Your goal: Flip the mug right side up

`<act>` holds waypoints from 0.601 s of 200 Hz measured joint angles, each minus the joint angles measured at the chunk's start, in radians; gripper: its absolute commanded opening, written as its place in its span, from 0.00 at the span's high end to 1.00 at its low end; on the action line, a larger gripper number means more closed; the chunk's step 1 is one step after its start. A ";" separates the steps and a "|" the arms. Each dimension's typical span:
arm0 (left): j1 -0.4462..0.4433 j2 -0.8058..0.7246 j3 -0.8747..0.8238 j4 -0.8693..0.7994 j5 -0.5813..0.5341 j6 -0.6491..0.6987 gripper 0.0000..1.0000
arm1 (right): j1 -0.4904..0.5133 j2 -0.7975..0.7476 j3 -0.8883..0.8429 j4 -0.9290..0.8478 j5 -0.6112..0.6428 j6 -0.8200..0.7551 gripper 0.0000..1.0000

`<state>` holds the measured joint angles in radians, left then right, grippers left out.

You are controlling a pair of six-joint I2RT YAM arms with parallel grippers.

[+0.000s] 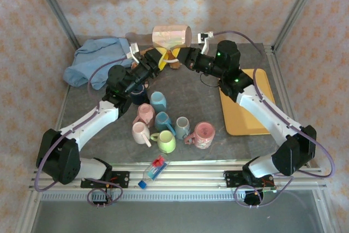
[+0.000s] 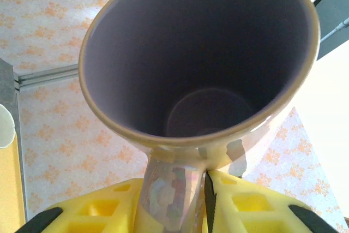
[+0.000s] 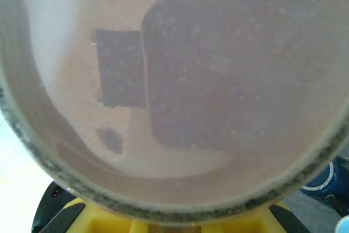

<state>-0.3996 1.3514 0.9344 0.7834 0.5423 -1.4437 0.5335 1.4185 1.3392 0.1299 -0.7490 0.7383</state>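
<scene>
Shiny pearly mug [image 2: 196, 53] hangs sideways, held by the right pincer [image 1: 182, 57]. Left pincer [image 2: 177, 192] sits around its handle [image 2: 166, 203]; gripping, I cannot tell. Next, tip it upright.

The mug [image 3: 174, 80] presents its glossy pinkish base close above the right hand [image 3: 174, 223].

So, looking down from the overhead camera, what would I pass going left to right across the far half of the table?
Blue cloth → pearly mug held up in the air → yellow tray.
</scene>
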 measured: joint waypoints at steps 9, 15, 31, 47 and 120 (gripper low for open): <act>0.000 0.000 0.000 0.000 0.000 0.000 0.70 | 0.000 0.000 0.000 0.003 -0.001 0.004 1.00; 0.000 0.000 0.000 0.000 0.000 0.001 0.72 | 0.000 0.000 0.000 0.006 -0.001 0.006 1.00; 0.000 0.000 0.000 0.001 0.000 0.003 0.77 | 0.000 0.000 0.000 0.008 -0.003 0.012 1.00; 0.000 0.001 0.000 0.004 0.001 0.005 0.83 | -0.001 0.000 0.000 0.011 -0.002 0.022 1.00; 0.000 0.002 0.000 0.010 -0.004 0.042 1.00 | -0.002 0.000 0.000 0.014 0.001 0.024 0.98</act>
<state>-0.3996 1.3529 0.9348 0.7933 0.5385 -1.4021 0.5312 1.4189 1.3392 0.1436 -0.7483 0.7628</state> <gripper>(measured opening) 0.199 0.183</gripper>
